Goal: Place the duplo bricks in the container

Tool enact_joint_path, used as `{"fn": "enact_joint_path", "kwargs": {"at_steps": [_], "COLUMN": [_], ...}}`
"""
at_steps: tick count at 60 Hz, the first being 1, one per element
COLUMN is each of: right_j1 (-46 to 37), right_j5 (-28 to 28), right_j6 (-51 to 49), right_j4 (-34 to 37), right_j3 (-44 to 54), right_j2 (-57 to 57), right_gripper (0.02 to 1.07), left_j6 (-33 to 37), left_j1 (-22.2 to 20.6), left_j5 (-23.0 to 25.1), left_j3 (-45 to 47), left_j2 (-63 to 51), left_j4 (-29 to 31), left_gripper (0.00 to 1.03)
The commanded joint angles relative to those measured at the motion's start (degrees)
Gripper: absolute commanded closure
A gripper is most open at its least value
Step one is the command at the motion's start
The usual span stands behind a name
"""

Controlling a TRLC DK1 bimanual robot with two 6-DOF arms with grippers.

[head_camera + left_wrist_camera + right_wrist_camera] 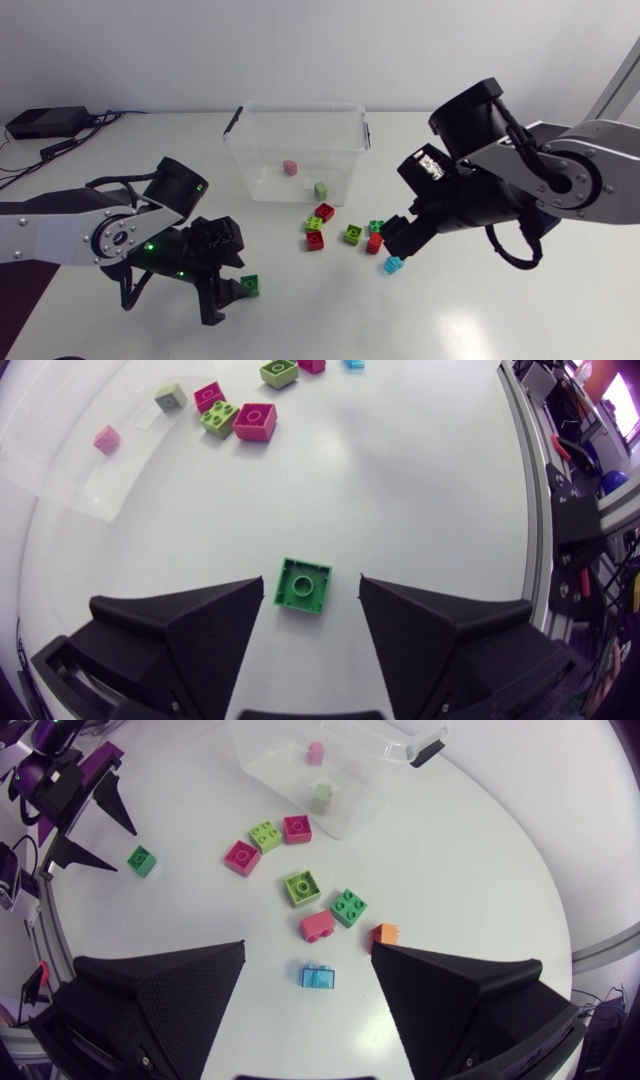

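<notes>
Bricks [352, 234] lie loose on the worktop [300, 320] in front of the clear container [300, 106], with two already inside it. A green brick [302, 584] sits between the jaws of the left arm [110, 230], which stand apart and do not touch it. A blue brick [318, 976] lies ahead between the jaws of the right arm [560, 175], also apart. Each brick looks light, rigid and smooth, and is probably best pinched across its flat side walls, below the studs.
</notes>
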State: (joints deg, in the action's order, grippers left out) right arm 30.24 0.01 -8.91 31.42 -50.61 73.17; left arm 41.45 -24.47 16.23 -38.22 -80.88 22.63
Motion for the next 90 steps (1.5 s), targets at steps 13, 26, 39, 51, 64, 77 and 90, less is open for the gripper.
{"fn": "enact_joint_path", "kwargs": {"at_steps": [13,26,39,51,64,77,90], "right_j1": [0.52,0.52,0.52,0.52,0.17,-3.34,-5.37], "right_j5": [-0.19,-0.19,-0.19,-0.19,-0.89,-1.68,-2.56], "right_j6": [-0.94,-0.76,-0.67,-0.06,0.12,-1.2,-2.52], "right_j4": [-0.39,-0.75,-1.45,-4.0,-7.16,-11.12,-14.72], "right_j3": [3.24,4.29,5.61,8.51,10.09,11.59,11.59], "right_j2": [-1.36,-1.18,-1.18,-0.04,4.18,9.63,14.11], "right_gripper": [0.15,0.15,0.15,0.15,0.15,0.15,0.15], "left_j6": [10.14,12.78,12.95,12.86,10.23,7.59,3.72], "left_j1": [2.94,2.41,1.0,0.74,1.62,3.29,5.48], "left_j5": [0.29,0.38,0.82,1.61,3.9,6.71,8.56], "left_j3": [-1.69,-3.36,-4.94,-5.38,-7.66,-11.71,-20.23], "left_j2": [-6.22,-9.65,-13.51,-14.83,-11.58,-2.61,1.6], "left_j4": [0.39,0.39,0.75,1.36,3.91,9.8,12.7], "left_gripper": [0.19,0.19,0.35,0.91,0.93,0.94,0.94]}}
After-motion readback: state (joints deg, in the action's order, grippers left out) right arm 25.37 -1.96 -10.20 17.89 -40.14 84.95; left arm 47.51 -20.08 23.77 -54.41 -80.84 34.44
